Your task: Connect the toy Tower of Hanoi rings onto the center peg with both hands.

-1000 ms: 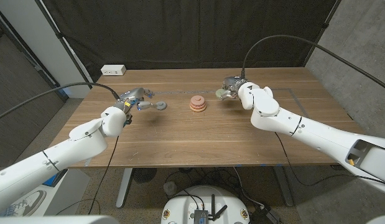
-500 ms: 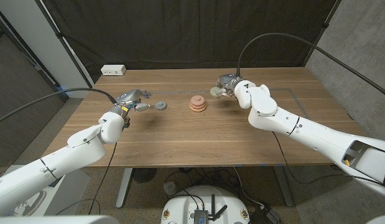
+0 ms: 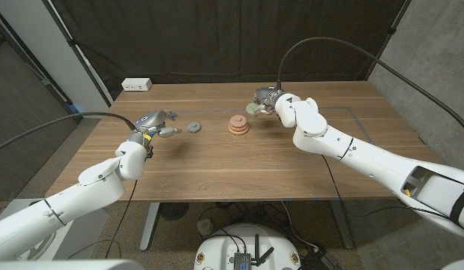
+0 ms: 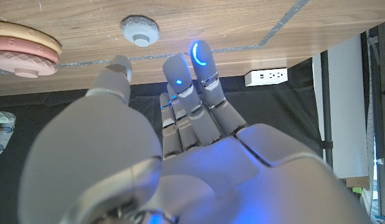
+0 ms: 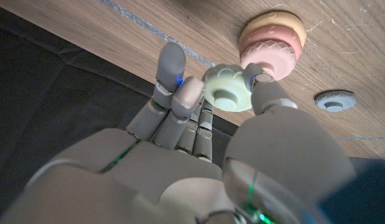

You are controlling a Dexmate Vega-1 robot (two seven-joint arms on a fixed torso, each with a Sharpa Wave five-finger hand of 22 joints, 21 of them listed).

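A stack of pink and tan rings [image 3: 238,124] sits on the wood at the table's middle; it shows as well as the stack [image 5: 270,36] and the stack [image 4: 21,46]. A small grey ring [image 3: 193,127] lies flat on the wood to its left, also seen as the grey ring [image 4: 140,29] and the grey ring [image 5: 335,99]. My left hand [image 3: 154,124] hovers a little left of it, fingers extended and holding nothing. My right hand [image 3: 267,100] is just right of and behind the stack, pinching a pale green ring [image 5: 226,93] between thumb and fingers.
A white power strip [image 3: 136,85] lies at the table's far left edge. A thin tape line [image 3: 351,112] runs across the right side of the wood. Black curtain hangs behind the table, and cables arc over both arms.
My left hand has drawn back to the left, away from the grey ring, which still lies on the table. My right hand has carried the green ring left, closer to the stack.
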